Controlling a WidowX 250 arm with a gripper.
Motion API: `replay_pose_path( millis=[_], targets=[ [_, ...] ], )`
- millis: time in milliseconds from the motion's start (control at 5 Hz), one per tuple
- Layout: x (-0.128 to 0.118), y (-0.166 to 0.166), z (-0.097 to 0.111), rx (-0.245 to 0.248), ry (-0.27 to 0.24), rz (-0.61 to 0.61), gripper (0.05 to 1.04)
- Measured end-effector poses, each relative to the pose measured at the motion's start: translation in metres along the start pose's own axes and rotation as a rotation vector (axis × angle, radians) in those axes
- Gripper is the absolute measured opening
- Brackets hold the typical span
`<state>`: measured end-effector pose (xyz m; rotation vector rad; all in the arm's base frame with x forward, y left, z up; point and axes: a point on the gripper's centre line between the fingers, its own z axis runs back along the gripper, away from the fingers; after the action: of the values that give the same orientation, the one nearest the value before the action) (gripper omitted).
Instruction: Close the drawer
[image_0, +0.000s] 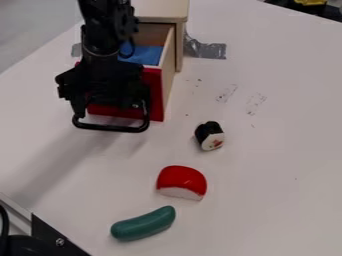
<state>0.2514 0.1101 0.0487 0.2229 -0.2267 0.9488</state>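
The black gripper (105, 92) hangs at the upper left, in front of the drawer and over its front edge. The drawer (155, 90) has a red front and pale wooden sides, and it stands pulled out of the light wooden cabinet (160, 11). A blue piece (147, 54) lies inside it. Below the gripper, the black bar handle (110, 128) curves out from the red front. The gripper hides much of the drawer front, and I cannot tell whether it touches the front or the handle.
Right of the drawer lies a black-and-white sushi piece (210, 136). Nearer the camera are a red-and-white toy piece (182, 182) and a green sausage-shaped toy (143, 223). Silver tape (206, 49) is stuck beside the cabinet. A dark metal part (57, 240) occupies the bottom left corner.
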Motion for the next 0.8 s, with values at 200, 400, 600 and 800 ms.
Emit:
replay_pose_path(
  millis=[200, 400, 600, 800],
  targets=[
    [0.015, -0.012, -0.002, -0.006, -0.014, 0.002, 0.999],
    [0.029, -0.018, 0.002, -0.005, -0.042, 0.009, 0.999],
    [0.035, -0.020, 0.005, -0.010, -0.063, 0.024, 0.999],
    [0.038, -0.021, 0.000, 0.000, -0.073, 0.023, 0.999]
  ],
)
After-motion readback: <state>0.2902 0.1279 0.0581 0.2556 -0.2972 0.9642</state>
